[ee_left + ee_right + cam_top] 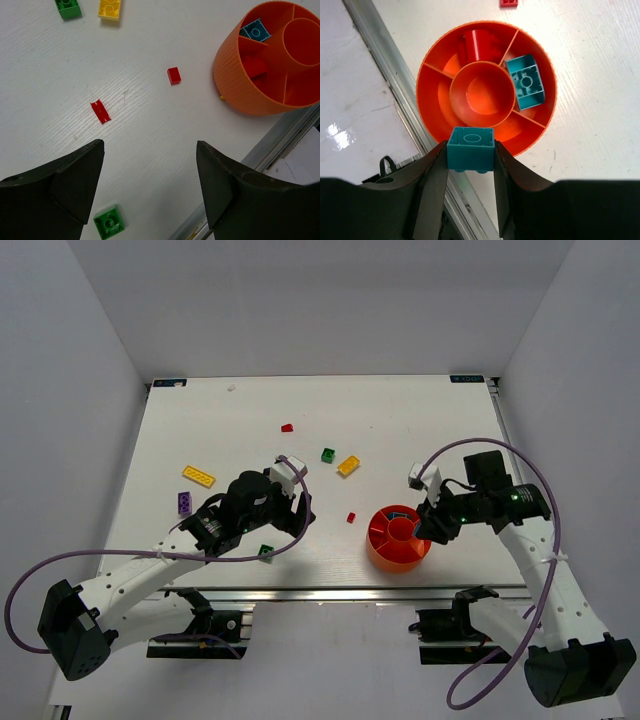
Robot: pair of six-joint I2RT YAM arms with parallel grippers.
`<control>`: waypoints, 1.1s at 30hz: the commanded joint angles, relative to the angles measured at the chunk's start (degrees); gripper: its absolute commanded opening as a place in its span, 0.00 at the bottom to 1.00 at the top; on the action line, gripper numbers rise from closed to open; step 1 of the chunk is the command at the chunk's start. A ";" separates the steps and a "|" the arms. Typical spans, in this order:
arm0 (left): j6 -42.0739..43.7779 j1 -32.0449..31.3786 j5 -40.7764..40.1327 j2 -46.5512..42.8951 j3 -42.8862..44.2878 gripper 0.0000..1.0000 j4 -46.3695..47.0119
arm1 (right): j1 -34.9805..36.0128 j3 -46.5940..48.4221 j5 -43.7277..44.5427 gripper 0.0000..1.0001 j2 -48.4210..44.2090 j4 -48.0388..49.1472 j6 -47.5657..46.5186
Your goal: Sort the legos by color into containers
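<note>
Overhead, two robot arms reach over a white counter (240,405). Small blue tags (170,382) mark its far corners; their writing is too small to read.

The right hand (470,156) is clamped on a cyan brick (470,149), held over the near rim of a round orange tray (395,558). From above, this hand covers the tray's right side. One wedge of the tray holds a second cyan brick (527,82). The neighbouring wedge holds a red piece (479,44), its shape hard to make out against the walls.

The left hand (150,150) hangs over the counter, fingers wide apart, holding nothing. Beneath it lie a red plate (100,111), which the left arm hides from above, a red brick (174,75) and a green brick (109,223).

Farther off lie a far green brick (328,455), a yellow brick (348,465), a far red piece (287,427), a yellow plate (199,476) and a purple plate (185,503).
</note>
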 commanded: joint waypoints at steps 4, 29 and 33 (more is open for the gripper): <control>0.21 -0.21 0.64 -0.94 1.92 0.84 0.22 | 0.08 3.42 -0.26 0.04 2.09 5.66 5.12; 0.39 -0.21 0.64 -1.11 2.01 0.84 0.04 | -0.19 2.02 5.80 0.11 9.48 16.64 13.12; 0.39 -0.21 0.64 -1.11 2.01 0.84 0.13 | -0.27 1.67 5.45 0.11 10.36 16.91 12.95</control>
